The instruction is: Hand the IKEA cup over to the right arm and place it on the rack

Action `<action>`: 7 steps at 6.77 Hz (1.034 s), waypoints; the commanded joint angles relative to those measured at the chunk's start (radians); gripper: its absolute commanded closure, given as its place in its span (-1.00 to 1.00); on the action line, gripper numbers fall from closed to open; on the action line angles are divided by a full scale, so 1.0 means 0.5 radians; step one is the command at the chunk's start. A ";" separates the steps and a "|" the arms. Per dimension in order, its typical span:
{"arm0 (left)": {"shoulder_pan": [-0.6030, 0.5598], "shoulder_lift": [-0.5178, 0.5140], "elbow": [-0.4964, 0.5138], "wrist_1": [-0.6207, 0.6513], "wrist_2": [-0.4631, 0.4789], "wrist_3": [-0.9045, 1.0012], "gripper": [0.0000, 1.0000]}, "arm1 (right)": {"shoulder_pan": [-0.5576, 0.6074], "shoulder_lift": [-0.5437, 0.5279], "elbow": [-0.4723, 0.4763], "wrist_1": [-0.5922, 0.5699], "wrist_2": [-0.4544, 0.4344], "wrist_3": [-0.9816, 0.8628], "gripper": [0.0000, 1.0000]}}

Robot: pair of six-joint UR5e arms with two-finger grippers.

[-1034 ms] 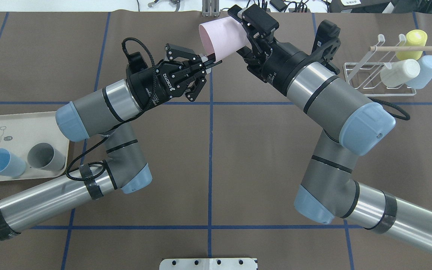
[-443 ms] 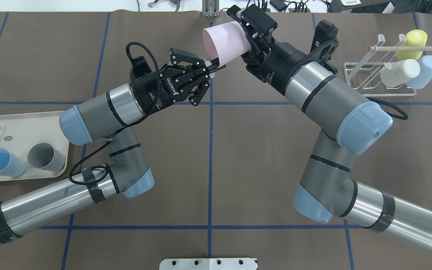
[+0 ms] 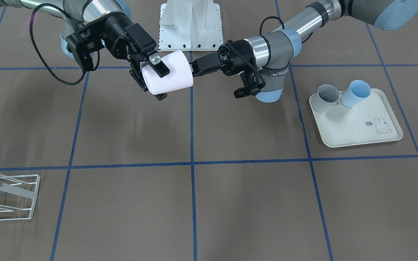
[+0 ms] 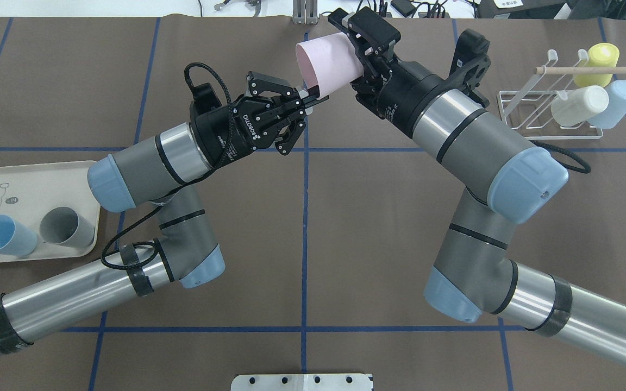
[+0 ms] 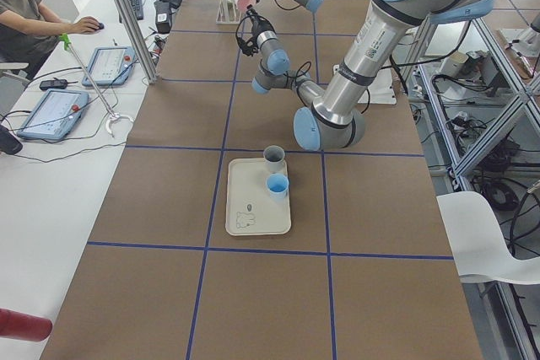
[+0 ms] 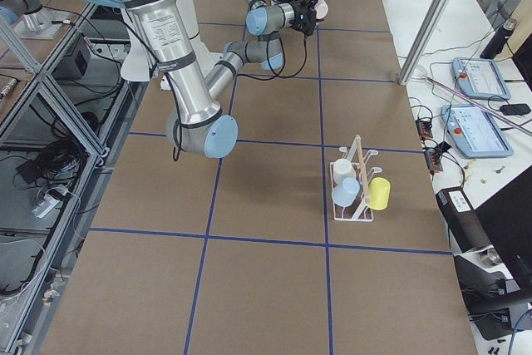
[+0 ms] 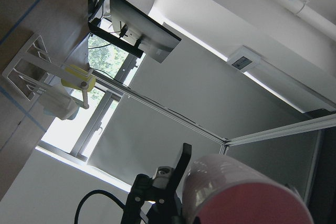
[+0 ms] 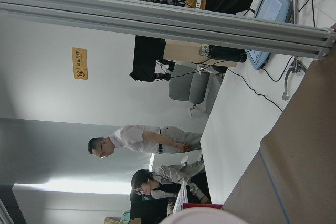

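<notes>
The pink IKEA cup [image 4: 326, 62] hangs on its side above the far middle of the table, also seen as the pink cup [image 3: 169, 74]. My left gripper [image 4: 313, 96] is shut on the lower rim at the cup's mouth. My right gripper [image 4: 345, 54] stands open around the cup's closed end, one finger on each side, close to the wall; in the front-facing view the right gripper [image 3: 162, 83] straddles it the same way. The white wire rack [image 4: 590, 70] stands at the far right.
The rack carries a yellow cup [image 4: 598, 62], a white cup [image 4: 579, 106] and a light-blue cup [image 4: 617, 103]. A cream tray [image 4: 25, 179] at the near left holds a blue cup [image 4: 3, 236] and a grey cup [image 4: 66, 228]. A person [image 5: 17, 14] sits beyond the far edge.
My left arm has carried the cup a little to the right, deeper between the right gripper's fingers. The right arm has shifted slightly towards it.
</notes>
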 commanded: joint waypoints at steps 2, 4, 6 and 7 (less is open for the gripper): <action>0.012 -0.012 0.002 -0.015 -0.003 0.000 0.98 | 0.000 0.000 -0.003 0.000 0.001 -0.001 0.99; 0.012 -0.021 -0.001 -0.003 0.000 0.024 -1.00 | 0.015 0.003 -0.006 0.003 0.004 -0.001 1.00; 0.009 -0.021 0.002 0.000 0.000 0.089 -1.00 | 0.046 0.003 -0.009 0.055 0.007 0.002 1.00; 0.009 -0.021 0.002 0.003 0.000 0.092 -1.00 | 0.067 0.000 -0.009 0.055 0.004 0.002 1.00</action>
